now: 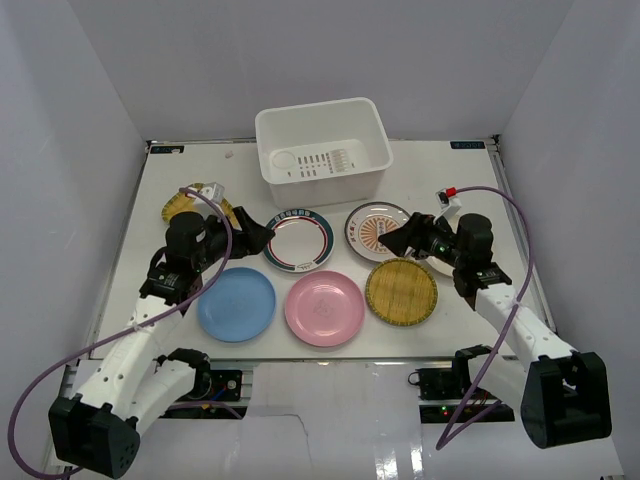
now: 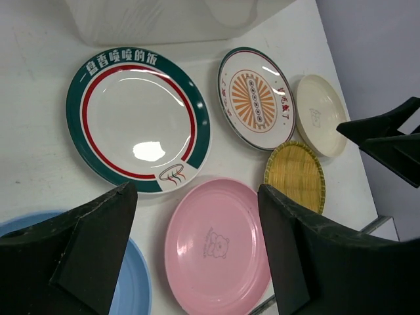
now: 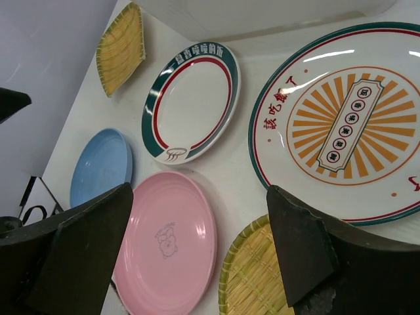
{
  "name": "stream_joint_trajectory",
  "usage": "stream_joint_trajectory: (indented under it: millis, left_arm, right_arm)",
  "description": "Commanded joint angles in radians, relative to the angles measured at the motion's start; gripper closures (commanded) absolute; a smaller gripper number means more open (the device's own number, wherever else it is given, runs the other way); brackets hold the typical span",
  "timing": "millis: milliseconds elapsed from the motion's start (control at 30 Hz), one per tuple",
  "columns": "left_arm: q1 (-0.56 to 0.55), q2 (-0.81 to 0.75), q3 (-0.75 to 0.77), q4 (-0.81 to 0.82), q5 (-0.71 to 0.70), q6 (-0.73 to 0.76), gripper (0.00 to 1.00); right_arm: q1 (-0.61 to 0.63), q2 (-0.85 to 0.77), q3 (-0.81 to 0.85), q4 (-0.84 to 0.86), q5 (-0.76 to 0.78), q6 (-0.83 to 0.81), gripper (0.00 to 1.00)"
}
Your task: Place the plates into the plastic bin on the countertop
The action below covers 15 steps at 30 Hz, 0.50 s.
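green-rim plate (image 2: 138,118): white chinese lettering; sunburst plate (image 3: 341,125): red chinese characters

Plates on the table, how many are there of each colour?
Yellow plates: 2
Blue plate: 1
Pink plate: 1
Cream plate: 1
White plate with green and red rim: 1
White plate with orange sunburst: 1
Total: 7
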<state>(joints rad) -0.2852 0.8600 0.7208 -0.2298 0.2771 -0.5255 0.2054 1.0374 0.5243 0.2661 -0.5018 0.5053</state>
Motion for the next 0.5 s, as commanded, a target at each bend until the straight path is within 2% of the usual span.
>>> stream_joint_trajectory:
  millis: [0,133,233,300,400,467]
  left_arm:
    - [0.0,0.014,0.031,-0.049,-0.048,-0.024,0.15]
    - [0.0,0.053,0.066,-0.107,-0.165,-0.039,0.18]
    - [0.0,0.065,0.072,-0.131,-0.307,-0.056,0.23]
    - [0.001,0.088,0.063,-0.138,-0.452,-0.07,0.25]
    - [0.055,0.129,0.057,-0.148,-0.548,-0.096,0.26]
    - [0.165,0.157,0.046,-0.128,-0.54,-0.117,0.26]
  right_arm:
    - [0.011,-0.046,-0.03,0.051,-0.027,0.001,0.12]
    - [0.023,-0.062,-0.049,0.059,-0.023,0.001,0.15]
    - [0.029,-0.054,-0.055,0.059,-0.026,-0.004,0.2]
    - [0.041,-0.042,-0.058,0.073,-0.038,-0.002,0.22]
    - [0.074,-0.034,-0.06,0.074,-0.04,-0.001,0.24]
    - [0.092,-0.034,-0.06,0.071,-0.04,-0.001,0.24]
